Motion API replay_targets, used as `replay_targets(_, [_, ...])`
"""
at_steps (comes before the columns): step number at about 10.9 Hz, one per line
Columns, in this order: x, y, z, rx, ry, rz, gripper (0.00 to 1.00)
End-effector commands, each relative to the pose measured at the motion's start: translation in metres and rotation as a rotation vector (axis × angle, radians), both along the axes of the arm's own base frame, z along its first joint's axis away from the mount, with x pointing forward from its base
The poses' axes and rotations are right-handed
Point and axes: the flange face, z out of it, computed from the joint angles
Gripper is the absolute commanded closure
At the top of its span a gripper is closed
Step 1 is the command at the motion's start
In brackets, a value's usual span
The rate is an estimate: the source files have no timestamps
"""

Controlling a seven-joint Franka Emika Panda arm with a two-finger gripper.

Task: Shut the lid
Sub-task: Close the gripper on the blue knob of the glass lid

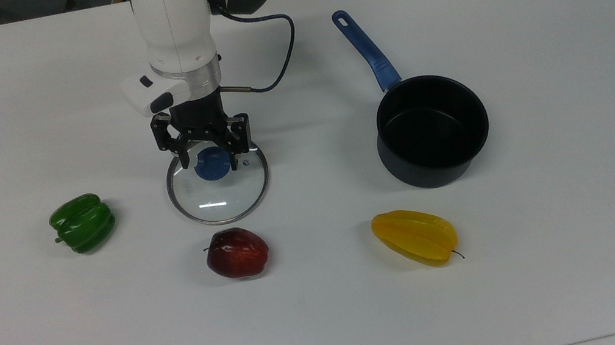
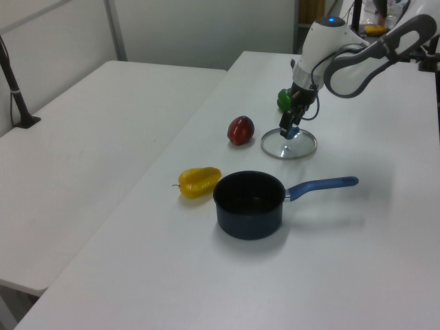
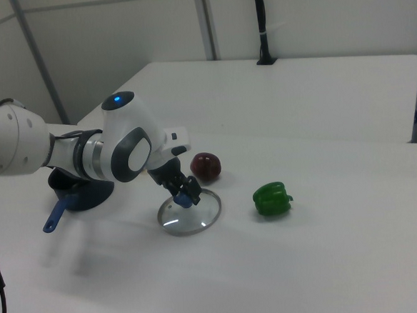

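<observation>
Right now the lid (image 1: 217,177) lies flat on the white table (image 1: 548,97). The gripper (image 1: 210,154) is low over it, with its two fingers spread apart, one on each side of the blue knob (image 1: 212,163), not squeezing it. In the top view, the dark pot (image 1: 431,129) sits well to the lid's right, the red apple (image 1: 237,253) is just below the lid, the green pepper (image 1: 82,223) is to its left, and the yellow fruit (image 1: 414,237) is lower right.
</observation>
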Motion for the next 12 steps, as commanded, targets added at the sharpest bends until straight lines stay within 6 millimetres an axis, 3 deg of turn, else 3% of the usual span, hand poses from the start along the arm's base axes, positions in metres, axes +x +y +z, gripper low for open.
replay_targets(1, [0.003, 0.006, 0.001, -0.006, -0.020, -0.005, 0.27])
replay_targets(4, [0.002, 0.006, 0.002, -0.010, -0.014, -0.003, 0.30])
replay_targets(7, [0.002, 0.006, 0.004, -0.011, -0.016, -0.003, 0.47])
replay_targets(10, [-0.001, 0.005, 0.014, -0.016, -0.003, -0.004, 0.54])
replay_targets(12, [-0.005, 0.003, 0.032, -0.021, 0.006, -0.012, 0.55])
